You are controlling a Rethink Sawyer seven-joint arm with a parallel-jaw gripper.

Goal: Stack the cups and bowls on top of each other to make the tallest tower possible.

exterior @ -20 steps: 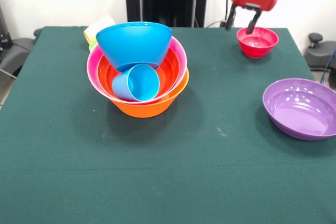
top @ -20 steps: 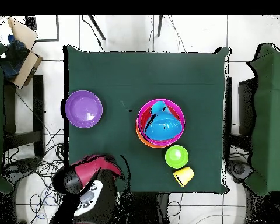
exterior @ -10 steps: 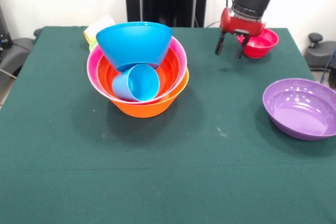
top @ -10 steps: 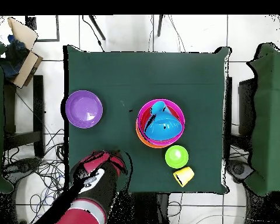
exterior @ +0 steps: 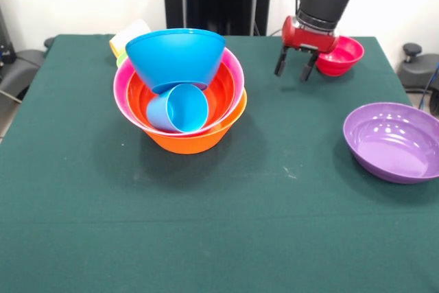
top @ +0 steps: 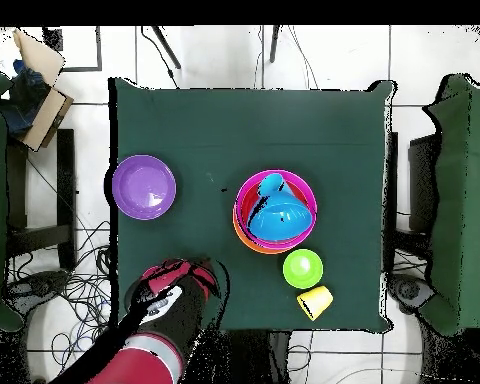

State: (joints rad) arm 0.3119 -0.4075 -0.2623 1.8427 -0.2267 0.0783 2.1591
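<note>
The tower stands left of centre: a large orange bowl (exterior: 192, 138) as base, a pink bowl (exterior: 122, 84) and a red-orange bowl (exterior: 221, 90) nested in it. A blue bowl (exterior: 175, 56) sits tilted on top, and a light blue cup (exterior: 181, 109) lies on its side inside. From overhead the tower (top: 275, 210) shows mid-table. My gripper (exterior: 293, 66) is open and empty, low over the table, just left of the magenta bowl (exterior: 343, 54). It shows overhead too (top: 196, 276). A purple bowl (exterior: 392, 141) (top: 143, 186) sits apart. A green bowl (top: 303, 268) and a yellow cup (top: 315, 300) lie beside the tower.
The yellow cup (exterior: 127, 34) and a sliver of the green bowl (exterior: 121, 60) show behind the tower in the front view. My arm (top: 149, 325) hides the magenta bowl from overhead. The teal bowl is out of view.
My gripper came down from above the magenta bowl and moved left in the front view, away from it. It stays open. The bowls and cups have not moved.
</note>
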